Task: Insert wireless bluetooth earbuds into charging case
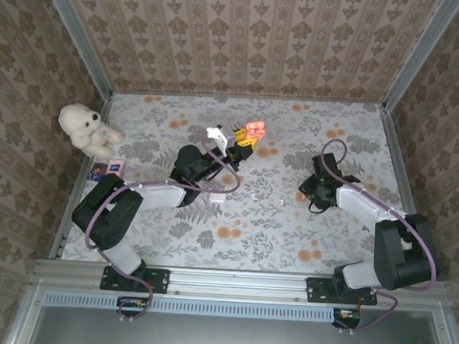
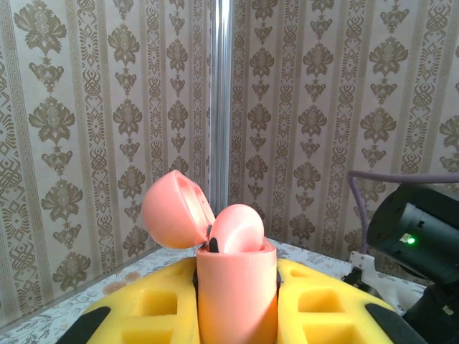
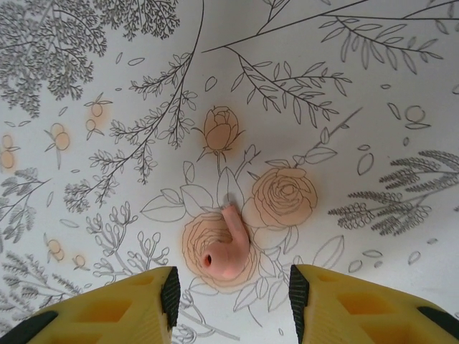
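Observation:
My left gripper (image 1: 246,135) is raised above the table and shut on an orange-pink charging case (image 1: 255,129). In the left wrist view the case (image 2: 237,308) stands upright between the yellow fingers (image 2: 154,304), its lid (image 2: 176,211) hinged open to the left. One orange-pink earbud (image 2: 238,229) sits in it. A second orange-pink earbud (image 3: 231,249) lies on the flowered tablecloth, stem pointing away. My right gripper (image 3: 233,294) hovers over it, open, one finger on either side and neither touching. In the top view that gripper (image 1: 310,195) points down at the right of centre.
A white rounded object (image 1: 218,195) lies under the left forearm, and small white bits (image 1: 278,201) rest mid-table. A white teddy bear (image 1: 88,128) and a small card (image 1: 109,168) sit at the far left. Patterned walls (image 1: 245,40) enclose the table.

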